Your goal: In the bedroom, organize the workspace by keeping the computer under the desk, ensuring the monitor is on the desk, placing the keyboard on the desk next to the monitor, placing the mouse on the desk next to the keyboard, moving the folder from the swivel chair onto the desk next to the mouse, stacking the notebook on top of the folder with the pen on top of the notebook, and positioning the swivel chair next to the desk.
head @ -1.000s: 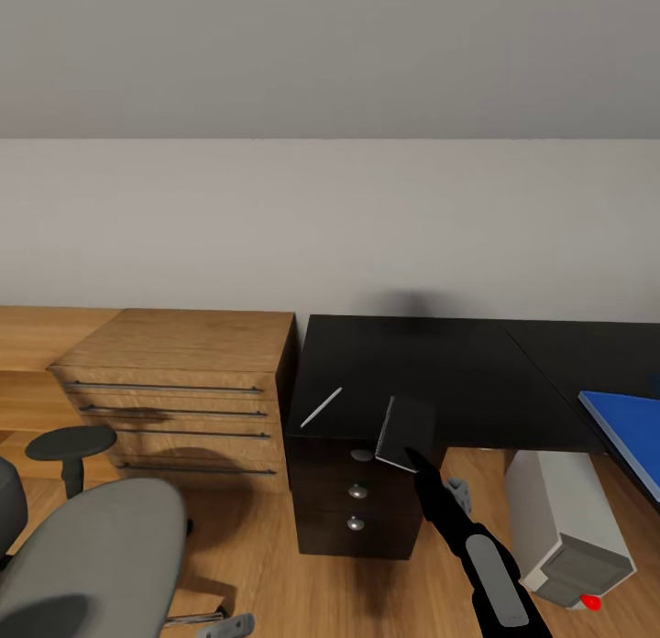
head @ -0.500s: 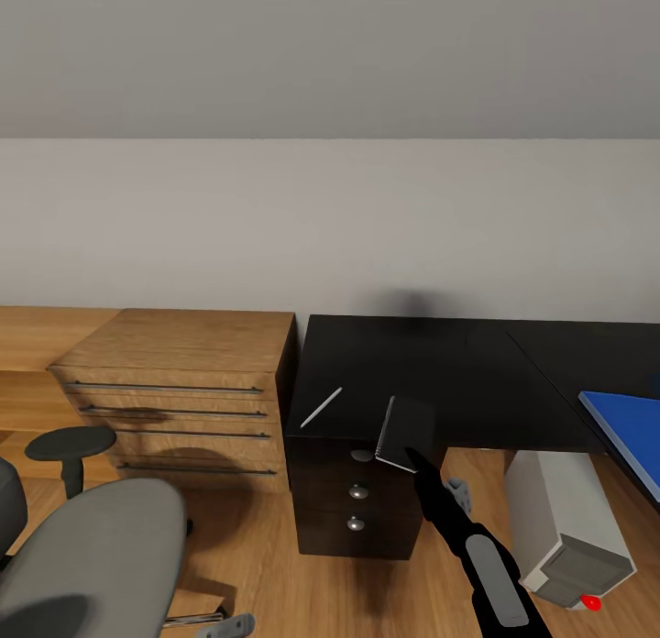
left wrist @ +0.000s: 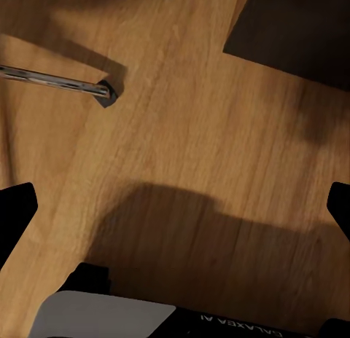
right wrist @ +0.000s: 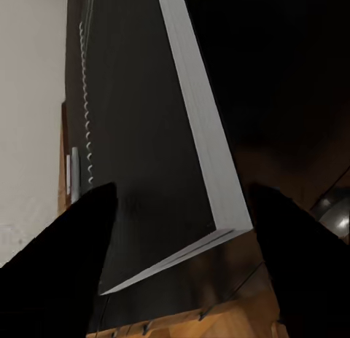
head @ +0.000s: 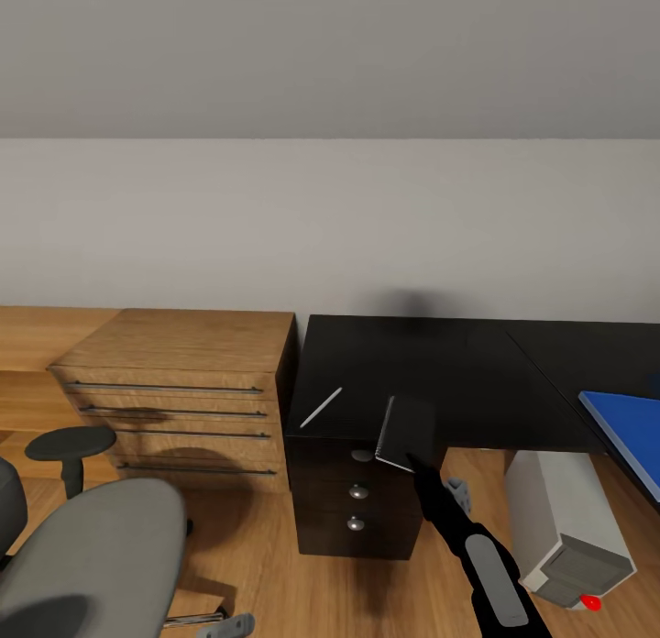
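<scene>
The right gripper (head: 414, 457), its arm reaching up and forward from below, is clamped on the notebook (head: 404, 432), which tilts over the desk's (head: 440, 368) front edge. The pen (head: 321, 407) lies just beside it on the desk. The left gripper's (left wrist: 175, 207) fingers stand wide apart, holding nothing.

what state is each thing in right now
notebook: tilted up at the desk edge, held by the right gripper
pen: lying flat on desk
folder: flat on desk
drawers: shut
computer: on floor under desk
left gripper: open
</scene>
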`<state>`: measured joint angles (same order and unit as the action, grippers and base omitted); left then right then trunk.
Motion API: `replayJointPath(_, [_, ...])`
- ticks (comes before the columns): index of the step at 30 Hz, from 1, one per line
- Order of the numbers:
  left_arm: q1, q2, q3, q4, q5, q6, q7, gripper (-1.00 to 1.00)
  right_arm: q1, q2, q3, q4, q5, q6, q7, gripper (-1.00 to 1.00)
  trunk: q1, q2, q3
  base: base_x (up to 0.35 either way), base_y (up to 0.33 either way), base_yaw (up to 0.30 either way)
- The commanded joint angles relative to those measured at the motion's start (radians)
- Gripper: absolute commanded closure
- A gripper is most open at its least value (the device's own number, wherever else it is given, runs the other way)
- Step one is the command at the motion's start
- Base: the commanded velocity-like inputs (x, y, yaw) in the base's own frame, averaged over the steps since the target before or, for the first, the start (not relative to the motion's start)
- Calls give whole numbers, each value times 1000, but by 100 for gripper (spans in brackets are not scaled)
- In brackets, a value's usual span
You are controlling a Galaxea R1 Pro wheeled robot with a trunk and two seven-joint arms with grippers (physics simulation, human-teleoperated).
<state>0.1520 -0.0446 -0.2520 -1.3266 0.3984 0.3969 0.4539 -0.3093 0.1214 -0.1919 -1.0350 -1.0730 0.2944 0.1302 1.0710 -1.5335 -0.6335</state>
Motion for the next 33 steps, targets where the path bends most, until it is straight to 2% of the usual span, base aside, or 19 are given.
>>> replayJointPath(1, [0,0,-1,-2,10,2,8,-100,-1,1,-4,-1,-5,8,3,100,0,0,-1,0,0,0])
replayJointPath(19, [1,0,-2,3,8,2,8,-100,-1,1,-4,-2,-5,9,10,100,0,0,-1,0,0,0])
replayJointPath(27, [0,0,-3,3,9,1,12,-100,-1,0,-4,-6,-5,9,17,100,-31,56,24,0,0,0])
replayJointPath(33, [0,-1,-3,4,9,1,13,-100,-1,-4,-5,-9,-5,16,55,100,-54,98,43,0,0,0])
